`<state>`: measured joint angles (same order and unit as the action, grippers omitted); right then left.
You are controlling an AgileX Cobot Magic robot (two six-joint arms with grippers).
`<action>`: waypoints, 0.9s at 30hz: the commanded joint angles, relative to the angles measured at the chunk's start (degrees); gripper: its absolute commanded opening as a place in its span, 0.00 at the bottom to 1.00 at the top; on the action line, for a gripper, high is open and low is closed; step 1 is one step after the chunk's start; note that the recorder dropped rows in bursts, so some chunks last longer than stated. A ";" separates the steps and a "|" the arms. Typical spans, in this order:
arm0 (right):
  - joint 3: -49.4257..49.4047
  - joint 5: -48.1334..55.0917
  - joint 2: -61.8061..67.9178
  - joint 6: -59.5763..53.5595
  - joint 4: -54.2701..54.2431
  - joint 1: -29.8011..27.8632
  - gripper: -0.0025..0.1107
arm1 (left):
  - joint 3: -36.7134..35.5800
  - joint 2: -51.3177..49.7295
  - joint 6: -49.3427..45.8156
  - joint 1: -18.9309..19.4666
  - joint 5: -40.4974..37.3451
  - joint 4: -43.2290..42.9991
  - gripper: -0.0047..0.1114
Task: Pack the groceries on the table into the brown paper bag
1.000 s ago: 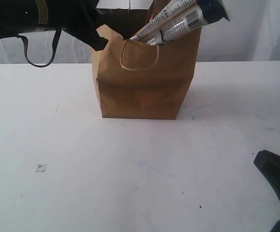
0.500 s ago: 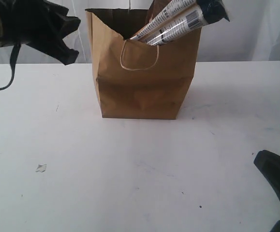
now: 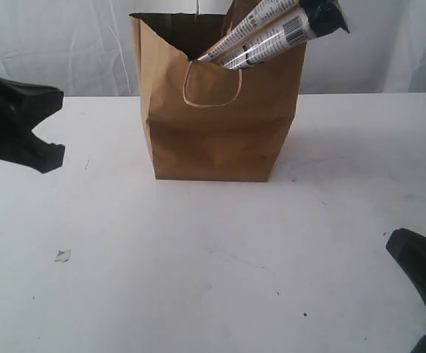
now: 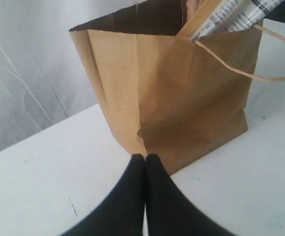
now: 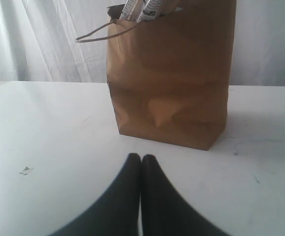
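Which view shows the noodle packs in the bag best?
The exterior view: both noodle packs lean out of the paper bag, barcode and dark end visible. The left wrist view crops them at the frame edge; the right wrist view shows only short stubs above the rim.

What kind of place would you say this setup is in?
Probably a lab or test bench, not a home or shop: a plain white table, a white curtain backdrop, and one brown paper bag holding noodle packs.

White table [image 3: 198, 294] (faint specks): brown paper bag [image 3: 220, 140] upright; small scrap [image 3: 62, 255] apart.
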<state>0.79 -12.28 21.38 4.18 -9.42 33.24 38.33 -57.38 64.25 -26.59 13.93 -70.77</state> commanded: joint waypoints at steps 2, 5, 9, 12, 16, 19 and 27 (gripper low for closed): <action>-0.32 -0.25 -0.41 0.12 -0.02 -0.29 0.02 | -3.92 1.11 0.16 0.12 3.27 6.45 0.04; -0.32 -0.25 -0.41 0.12 -0.02 -0.29 0.02 | -6.36 1.11 0.16 0.12 10.50 21.20 0.04; -0.32 -0.25 -0.41 0.12 -0.02 -0.29 0.02 | -7.12 1.39 0.16 0.12 10.91 27.01 0.04; -0.32 -0.25 -0.41 0.12 -0.02 -0.29 0.02 | -7.53 1.39 0.16 0.12 10.91 31.03 0.04; -0.32 -0.25 -0.41 0.12 -0.02 -0.29 0.02 | -10.54 5.14 0.16 0.02 8.64 41.61 0.04; -0.32 -0.25 -0.41 0.12 -0.02 -0.29 0.02 | -15.01 11.62 0.02 0.02 2.37 47.93 0.04; -0.32 -0.25 -0.41 0.12 -0.02 -0.29 0.02 | -27.81 30.14 0.02 0.02 -7.01 57.33 0.04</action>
<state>0.79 -12.28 21.38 4.18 -9.42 33.24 14.29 -33.34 64.25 -26.59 9.42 -17.28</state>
